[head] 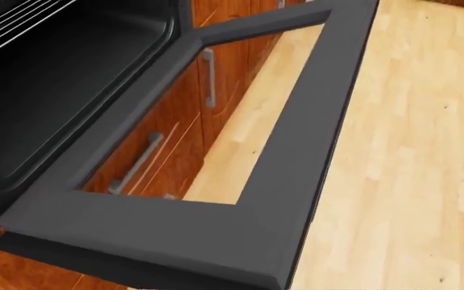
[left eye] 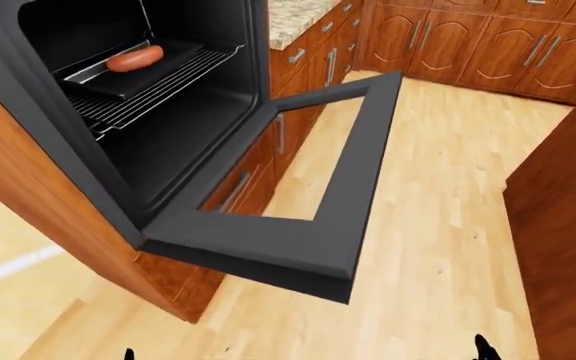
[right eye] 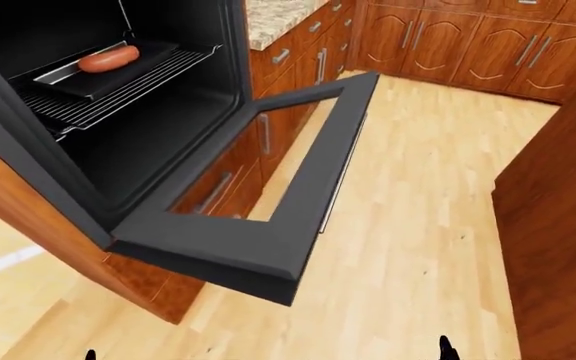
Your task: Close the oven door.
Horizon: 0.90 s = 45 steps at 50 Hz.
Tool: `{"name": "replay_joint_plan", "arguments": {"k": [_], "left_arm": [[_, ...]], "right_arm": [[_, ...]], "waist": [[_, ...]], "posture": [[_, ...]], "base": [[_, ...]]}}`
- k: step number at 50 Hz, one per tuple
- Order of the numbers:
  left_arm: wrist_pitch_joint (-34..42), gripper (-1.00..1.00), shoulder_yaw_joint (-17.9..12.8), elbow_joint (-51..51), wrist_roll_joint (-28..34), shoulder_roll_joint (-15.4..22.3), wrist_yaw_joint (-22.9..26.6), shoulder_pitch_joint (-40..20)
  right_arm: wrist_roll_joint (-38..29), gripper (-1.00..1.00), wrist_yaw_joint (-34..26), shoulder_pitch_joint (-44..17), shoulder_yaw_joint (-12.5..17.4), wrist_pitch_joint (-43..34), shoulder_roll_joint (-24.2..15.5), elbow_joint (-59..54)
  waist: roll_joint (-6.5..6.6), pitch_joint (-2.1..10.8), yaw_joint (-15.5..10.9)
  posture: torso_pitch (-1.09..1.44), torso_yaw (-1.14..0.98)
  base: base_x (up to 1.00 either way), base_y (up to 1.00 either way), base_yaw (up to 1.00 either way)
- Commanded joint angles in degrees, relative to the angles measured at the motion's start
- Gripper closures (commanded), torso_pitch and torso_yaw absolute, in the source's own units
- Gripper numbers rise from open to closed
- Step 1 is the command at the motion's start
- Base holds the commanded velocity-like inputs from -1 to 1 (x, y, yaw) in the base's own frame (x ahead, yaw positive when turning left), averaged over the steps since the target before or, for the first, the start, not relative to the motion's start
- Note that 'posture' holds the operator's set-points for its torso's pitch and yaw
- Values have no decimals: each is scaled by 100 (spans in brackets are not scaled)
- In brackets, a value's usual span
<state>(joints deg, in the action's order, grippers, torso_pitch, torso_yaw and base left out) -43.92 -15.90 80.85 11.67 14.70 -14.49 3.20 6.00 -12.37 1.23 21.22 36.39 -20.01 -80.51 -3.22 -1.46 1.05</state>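
The oven door (left eye: pixel 353 172) hangs fully open, lying flat and level out from the oven (left eye: pixel 168 142) toward five o'clock in the left-eye view, its dark frame surrounding a clear glass pane through which wooden cabinet fronts (head: pixel 175 121) and their metal pulls show. A slim metal handle (right eye: pixel 336 180) runs along the door's outer edge, seen best in the right-eye view. Inside the cavity, toward eleven o'clock, a wire rack (left eye: pixel 153 90) carries a dark tray (left eye: pixel 133 71) with a sausage (left eye: pixel 134 58) lying on it. A speckled stone countertop (left eye: pixel 293 15) sits at twelve o'clock, and more wooden cabinets (left eye: pixel 468 45) line the far wall toward one o'clock. Light wooden floor (left eye: pixel 438 225) spreads from the centre toward four o'clock. Only two small dark tips break the bottom edge of the eye views, the left hand (left eye: pixel 128 354) at seven o'clock and the right hand (left eye: pixel 482 348) at five o'clock, both well apart from the door; too little of either shows to tell whether the fingers are spread or pressed together.
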Motion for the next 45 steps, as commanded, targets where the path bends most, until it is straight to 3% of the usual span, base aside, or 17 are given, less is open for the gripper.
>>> {"name": "replay_joint_plan", "arguments": {"k": [1,7,10,11,12,18,22,25,26,27,30,35,37,39,40,41,45], "left_arm": [[-132,-100,-83,-101,-90,159,-90,-20],[-133,-100,-80,-101,-86,160,-93,-20],[-132,-100,-82,-101,-88,159,-93,-20],[-134,-100,-81,-101,-87,160,-93,-20],[-135,-100,-81,-101,-86,160,-93,-20],[-136,-100,-78,-101,-82,161,-97,-20],[-139,-100,-79,-101,-82,160,-95,-20],[-137,-100,-76,-101,-78,161,-99,-20],[-138,-100,-77,-101,-79,161,-98,-20],[-138,-100,-74,-101,-74,162,-103,-20],[-139,-100,-73,-101,-71,163,-103,-20],[-141,-100,-70,-101,-66,163,-105,-20],[-141,-100,-71,-101,-65,163,-105,-20],[-141,-100,-74,-101,-69,162,-102,-20],[-138,-100,-74,-101,-69,163,-100,-20],[-139,-100,-77,-101,-73,161,-96,-20],[-140,-100,-81,-101,-79,160,-92,-20]], "right_arm": [[19,-100,-14,-42,11,134,-57,93],[24,-100,-16,-38,11,138,-61,94],[19,-100,-6,-50,6,134,-60,93],[26,-100,-14,-49,11,134,-59,93],[22,-100,-10,-40,10,140,-59,92],[21,-100,-9,-49,9,129,-57,93],[22,-100,-14,-46,11,132,-60,93],[26,-100,-20,-43,8,131,-64,95],[27,-100,-17,-44,7,132,-64,94],[26,-100,-15,-42,6,132,-63,93],[25,-100,-18,-40,6,131,-63,93],[22,-100,-7,-41,3,133,-60,93],[23,-100,-8,-38,3,133,-60,93],[26,-100,-10,-47,5,127,-61,94],[24,-100,-9,-49,4,126,-61,93],[24,-100,-11,-48,4,127,-60,93],[26,-100,-11,-54,7,128,-61,94]], "waist": [[20,25,-21],[436,-21,-47],[911,47,-94],[627,14,-127],[684,10,-99],[418,-10,-116],[131,-20,-99],[-231,20,-66],[40,11,-15],[-29,6,-41],[4,44,-15],[310,-18,-43],[545,-10,-47],[956,99,-96],[636,20,-144],[695,10,-121],[532,20,-142]], "posture": [[0,0],[0,0],[0,0],[0,0],[0,0],[0,0],[0,0],[0,0],[0,0],[0,0],[0,0],[0,0],[0,0],[0,0],[0,0],[0,0],[0,0]], "base": [[0,14,0],[0,15,0],[0,15,0],[0,16,0],[0,16,0],[0,15,0],[0,15,0],[0,15,0],[0,16,0],[0,15,0],[0,15,0],[0,15,0],[0,15,0],[0,15,0],[0,16,0],[0,16,0],[0,16,0]]}}
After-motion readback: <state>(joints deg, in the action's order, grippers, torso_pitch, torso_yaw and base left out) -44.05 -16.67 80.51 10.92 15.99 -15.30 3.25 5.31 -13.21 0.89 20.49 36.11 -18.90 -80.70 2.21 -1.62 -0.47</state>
